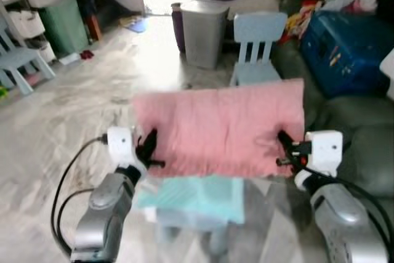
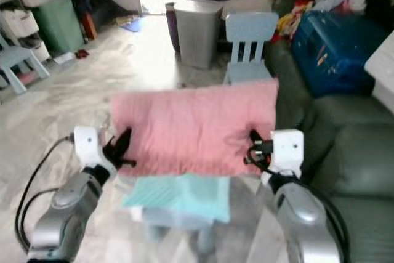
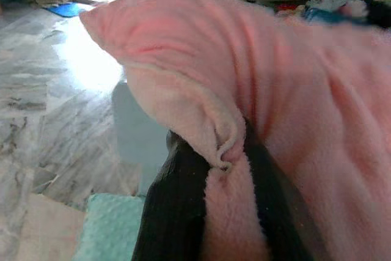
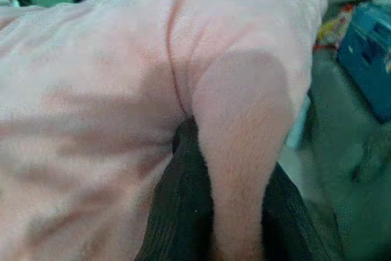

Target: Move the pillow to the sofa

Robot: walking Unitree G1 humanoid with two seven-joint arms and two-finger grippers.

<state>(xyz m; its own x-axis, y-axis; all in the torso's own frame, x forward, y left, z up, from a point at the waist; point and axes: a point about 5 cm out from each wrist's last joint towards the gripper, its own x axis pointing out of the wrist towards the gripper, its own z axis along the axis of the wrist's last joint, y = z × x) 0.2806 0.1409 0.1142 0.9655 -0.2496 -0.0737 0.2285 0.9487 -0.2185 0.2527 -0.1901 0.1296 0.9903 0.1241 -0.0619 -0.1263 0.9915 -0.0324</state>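
The left gripper (image 1: 149,148) has its black fingers (image 3: 174,212) closed on a fold of fleece at the lower left corner of the pink pillow (image 1: 218,130), so that end is pinched rather than cradled. From there the pillow stretches crosswise in front of the robot, its long axis running from one arm to the other, held up above a small stool draped with a pale green cloth (image 1: 191,198) and apparently clear of it, though the blur at the lower edge makes that hard to confirm. The right gripper (image 1: 285,145) pinches the lower right corner the same way, a ridge of fabric bunched between its fingers (image 4: 183,206). The dark green sofa (image 1: 360,143) lies to the robot's right, just beyond the right arm, so the pillow's right end is the nearer one and the carry should go that way, leading with the right arm. The pillow hides the stool's top and part of the light blue chair (image 1: 255,50) behind it; the sofa seat runs off the frame edge.
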